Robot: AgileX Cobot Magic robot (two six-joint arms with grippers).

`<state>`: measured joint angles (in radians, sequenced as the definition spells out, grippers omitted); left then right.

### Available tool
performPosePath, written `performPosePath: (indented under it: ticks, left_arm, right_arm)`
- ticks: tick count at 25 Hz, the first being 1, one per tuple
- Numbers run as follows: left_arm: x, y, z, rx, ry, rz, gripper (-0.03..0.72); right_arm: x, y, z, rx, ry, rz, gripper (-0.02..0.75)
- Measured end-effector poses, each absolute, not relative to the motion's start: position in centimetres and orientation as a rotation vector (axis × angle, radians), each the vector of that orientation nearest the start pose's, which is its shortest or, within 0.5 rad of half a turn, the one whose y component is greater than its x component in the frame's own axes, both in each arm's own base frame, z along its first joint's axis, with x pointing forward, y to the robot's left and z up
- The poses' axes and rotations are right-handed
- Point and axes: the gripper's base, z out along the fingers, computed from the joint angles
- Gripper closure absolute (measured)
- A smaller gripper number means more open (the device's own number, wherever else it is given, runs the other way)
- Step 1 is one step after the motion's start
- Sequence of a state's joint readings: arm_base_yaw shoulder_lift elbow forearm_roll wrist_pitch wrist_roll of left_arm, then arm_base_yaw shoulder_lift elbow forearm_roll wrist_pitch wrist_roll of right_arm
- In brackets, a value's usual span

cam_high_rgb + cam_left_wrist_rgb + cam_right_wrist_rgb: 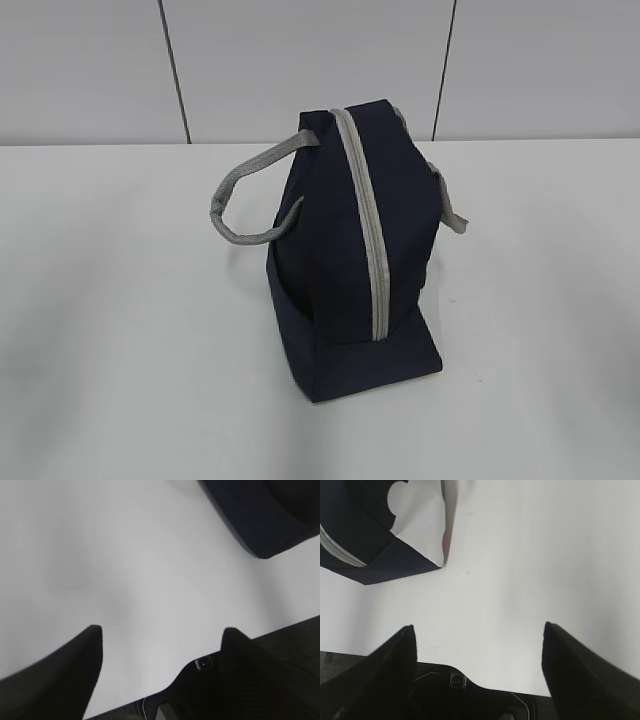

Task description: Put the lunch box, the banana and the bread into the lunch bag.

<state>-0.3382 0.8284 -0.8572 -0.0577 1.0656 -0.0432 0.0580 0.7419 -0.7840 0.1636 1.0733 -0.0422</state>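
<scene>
So the lunch bag is standing alone mid-surface with the grey zipper run shut along its top, as far as I can tell. No lunch box, banana or bread in any view, so either they're already inside or out of sight, can't say which. My left hand hangs near the bag's left corner, fingers apart, holding nothing. My right hand is the same off the bag's right corner: spread and empty. My guess is we're at one end of the job. If loading's ahead, next up is grabbing the zipper pull, though I can't spot it.
</scene>
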Motion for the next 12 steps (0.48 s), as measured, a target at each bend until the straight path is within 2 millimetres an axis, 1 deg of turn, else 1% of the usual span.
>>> performPosePath:
  ticks: [3,6,9,12]
  left_arm:
    - [10.7,-4.2,32.4,0.359,2.5,-0.223,0.206]
    - [8.7,-3.4,31.2,0.358,2.473,-0.217,0.216]
    - [7.0,-2.7,29.9,0.359,2.453,-0.199,0.218]
    - [5.7,-2.2,28.8,0.357,2.434,-0.194,0.22]
  right_arm:
    - [8.4,1.5,31.6,-0.034,2.449,0.189,0.162]
    - [5.4,1.1,30.8,-0.023,2.385,0.16,0.162]
    - [2.9,0.7,29.8,-0.024,2.347,0.123,0.162]
    - [0.9,0.4,28.8,-0.011,2.325,0.102,0.162]
